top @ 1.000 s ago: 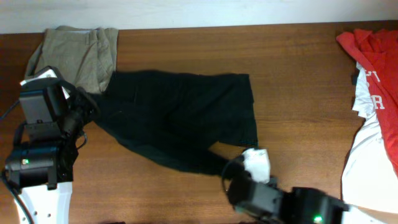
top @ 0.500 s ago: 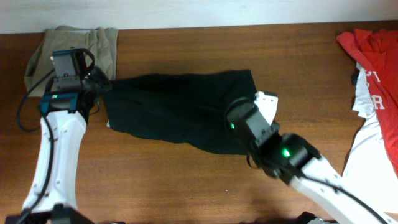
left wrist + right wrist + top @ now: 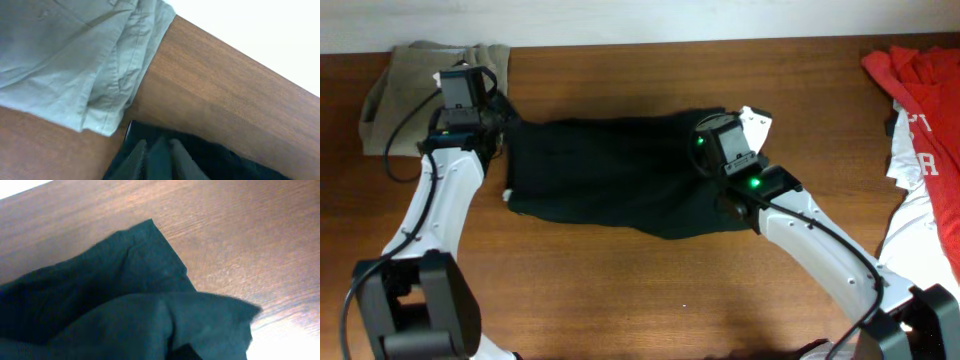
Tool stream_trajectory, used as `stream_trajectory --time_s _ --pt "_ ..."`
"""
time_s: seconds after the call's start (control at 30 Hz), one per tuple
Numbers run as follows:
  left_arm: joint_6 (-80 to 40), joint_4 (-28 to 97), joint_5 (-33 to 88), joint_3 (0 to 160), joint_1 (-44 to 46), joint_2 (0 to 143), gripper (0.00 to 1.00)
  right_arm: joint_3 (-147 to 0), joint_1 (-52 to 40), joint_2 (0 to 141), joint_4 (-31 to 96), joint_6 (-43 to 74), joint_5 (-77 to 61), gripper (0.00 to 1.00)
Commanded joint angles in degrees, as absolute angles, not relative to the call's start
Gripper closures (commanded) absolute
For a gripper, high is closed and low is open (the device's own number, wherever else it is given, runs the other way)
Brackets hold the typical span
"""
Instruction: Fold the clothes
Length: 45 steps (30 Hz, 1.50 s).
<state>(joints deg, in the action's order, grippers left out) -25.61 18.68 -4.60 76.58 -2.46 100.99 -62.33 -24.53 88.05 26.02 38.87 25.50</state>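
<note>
Black shorts (image 3: 620, 180) lie spread across the middle of the brown wooden surface (image 3: 620, 300), closer to its rear edge than to its front edge. They form a rough, wide rectangle with a lumpy lower hem.

Your left gripper (image 3: 503, 125) sits at the shorts' rear left corner. In the left wrist view its fingers (image 3: 135, 159) are at the dark fabric, and they are starting to open, not clenched on the black shorts.

Your right gripper (image 3: 712, 135) sits at the shorts' rear right corner. In the right wrist view the black cloth is bunched up close to the lens and covers the fingers, so you cannot tell whether they are closed or released.

Khaki shorts (image 3: 420, 85) lie crumpled in the rear left corner of the surface, just beside the left gripper and apart from the black shorts. A red shirt (image 3: 920, 75) lies in the rear right corner. A white shirt (image 3: 920, 240) lies touching it, along the right edge. Both are well apart from the black shorts.
</note>
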Motion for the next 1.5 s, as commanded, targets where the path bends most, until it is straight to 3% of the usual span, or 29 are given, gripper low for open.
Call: stream_trajectory --time_s 0.0,0.07,0.13,0.17,0.23,0.3,0.4,0.5,0.8,0.83,0.9,0.93,1.0,1.1,1.13,1.27,1.47 --pt "-25.69 16.67 -5.19 77.56 -1.41 104.77 0.79 -63.29 -22.74 91.85 21.76 39.18 27.03 0.39" --pt "-25.67 15.84 -5.23 77.56 -1.15 106.63 0.77 -63.29 -22.24 93.67 20.23 39.13 27.05 0.26" --pt "-24.1 15.0 -5.17 77.56 -1.17 107.83 0.69 -63.31 -21.58 94.67 18.72 36.99 26.61 0.05" --pt "-22.5 15.16 -5.04 77.58 -1.17 107.81 0.64 -63.51 -20.99 94.59 18.06 32.97 26.15 0.01" --pt "-17.67 15.66 -1.04 77.69 -1.17 106.72 0.41 -66.19 -19.33 93.93 20.91 29.15 25.61 0.01" --pt "-15.09 15.66 2.24 77.71 -1.17 106.59 0.28 -68.58 -17.89 93.47 24.12 29.17 21.45 0.01" --pt "-5.87 15.64 6.81 77.71 -1.17 107.44 0.07 -70.46 -14.66 93.47 25.52 29.15 3.46 0.01" --pt "-2.81 16.53 8.93 77.71 -1.17 109.25 0.06 -70.3 -13.76 94.02 26.68 29.15 -4.36 0.01" --pt "2.68 16.49 11.84 77.73 -1.17 116.14 0.06 -70.02 -13.85 98.13 28.97 29.15 -4.36 0.01" --pt "2.7 16.51 11.86 77.73 -1.17 116.4 0.09 -70.02 -13.85 98.91 28.97 29.15 -4.27 0.01" --pt "2.72 16.71 12.6 77.73 -1.17 116.46 0.27 -70.02 -13.85 100.38 28.75 29.15 -4.29 0.01" --pt "2.72 16.71 13.78 77.73 -1.15 116.46 0.41 -70.02 -13.85 101.41 28.51 29.15 -4.27 0.01" --pt "2.7 16.73 14.39 77.73 -1.15 116.49 0.51 -70.02 -13.82 102.13 28.16 29.15 -4.27 0.01" --pt "2.68 16.99 14.35 77.73 -1.17 116.46 0.92 -70.02 -13.85 102.13 28.1 29.15 -3.86 0.01" --pt "2.66 17.02 14.22 77.73 -1.17 116.46 0.97 -70.02 -13.82 102.13 28.08 29.15 -3.84 0.01" --pt "2.66 17.67 13.67 78.35 -1.28 116.44 0.99 -70.02 -13.78 102.13 28.1 29.15 -3.05 0.01" --pt "2.61 24.75 3.42 85.08 -1.45 111.53 0.99 -70.02 -13.78 102.13 28.08 29.17 -0.34 0.01"
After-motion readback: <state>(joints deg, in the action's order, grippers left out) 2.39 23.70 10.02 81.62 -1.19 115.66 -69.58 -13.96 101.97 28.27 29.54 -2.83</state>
